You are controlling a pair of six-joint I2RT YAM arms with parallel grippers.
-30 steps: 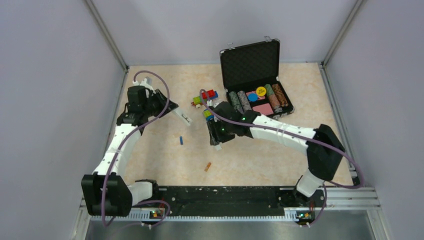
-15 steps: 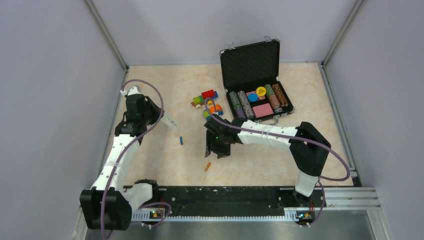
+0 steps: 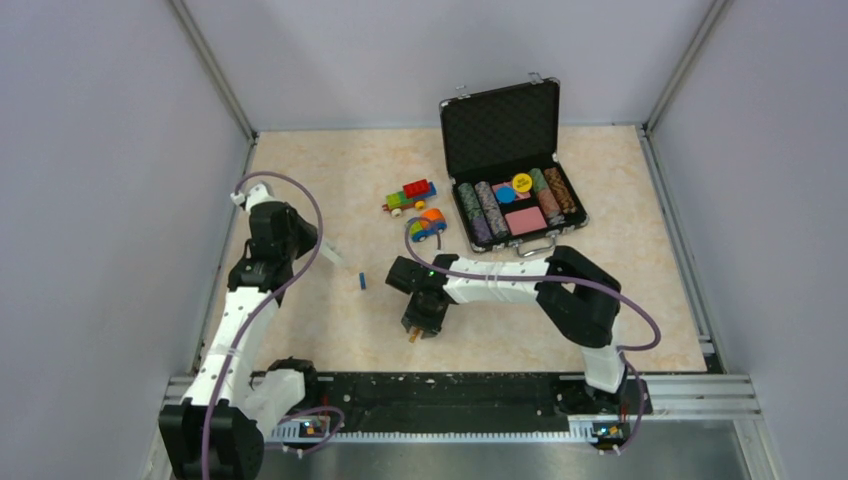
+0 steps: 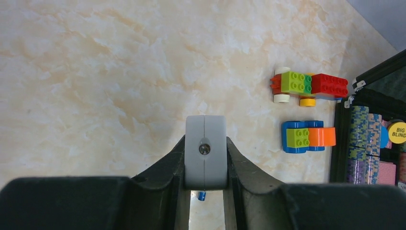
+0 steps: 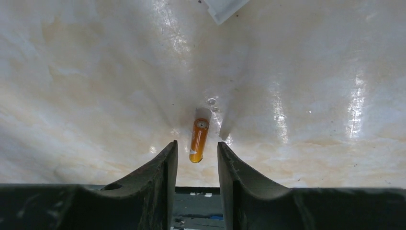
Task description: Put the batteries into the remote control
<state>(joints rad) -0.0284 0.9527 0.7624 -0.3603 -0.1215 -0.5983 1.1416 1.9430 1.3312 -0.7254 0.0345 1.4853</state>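
Right wrist: orange battery [image 5: 198, 135] lies between parted fingers [image 5: 162, 168]

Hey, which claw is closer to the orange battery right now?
Right. The right claw hangs directly over the orange battery, straddling it without touching. The left claw is far off toward the left side of the table, gripping the remote control.
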